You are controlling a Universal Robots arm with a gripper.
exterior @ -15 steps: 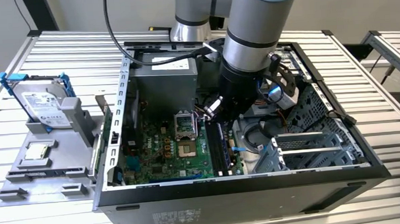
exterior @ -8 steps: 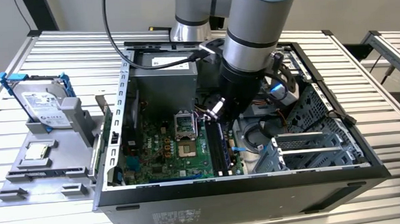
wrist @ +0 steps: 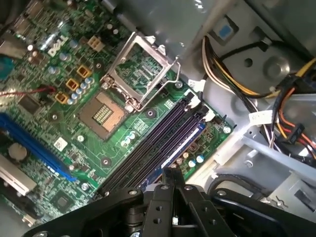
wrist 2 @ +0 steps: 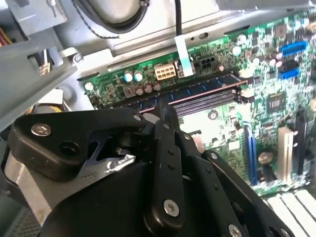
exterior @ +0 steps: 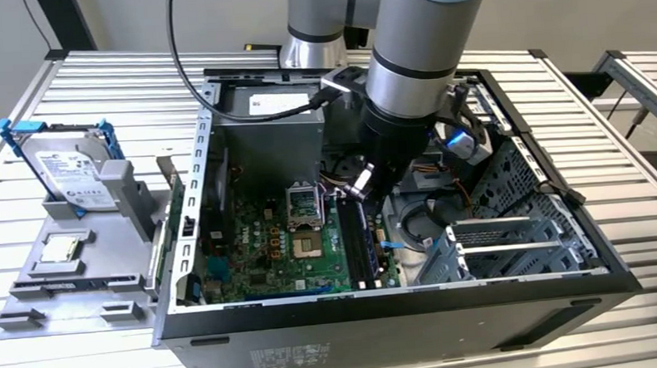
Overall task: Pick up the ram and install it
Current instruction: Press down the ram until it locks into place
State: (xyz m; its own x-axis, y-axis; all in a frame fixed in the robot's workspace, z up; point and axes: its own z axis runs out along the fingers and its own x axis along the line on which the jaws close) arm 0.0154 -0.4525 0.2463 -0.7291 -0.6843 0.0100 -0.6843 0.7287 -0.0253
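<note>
Exterior view, centre of frame: the arm reaches down into an open computer case [exterior: 401, 314], and its end effector [exterior: 364, 185] sits low over the memory slots [exterior: 356, 249] on the green motherboard [exterior: 265, 253]. In both wrist views the fingers are drawn narrow, tip to tip, with nothing seen between them. The ram [wrist: 190, 136] lies along the outermost slot, its bluish face showing beside the empty dark slots, directly under the fingertips. Whether the tips touch its upper edge cannot be told.

The risk from here appears to be a half-seated stick. A push landing off-centre could drive one end home while the other rides high, leaving the white end clips [wrist: 207, 114] unlatched. A tilted press could slide the narrow tip off the thin edge and onto the board. The coloured cables [wrist: 222, 64] hang near the slot's end and could snag the arm.

The open processor socket [wrist: 103, 113] lies beyond the slots. At the exterior view's left, a hard drive [exterior: 73, 170] stands on the slatted table [exterior: 114, 85].
</note>
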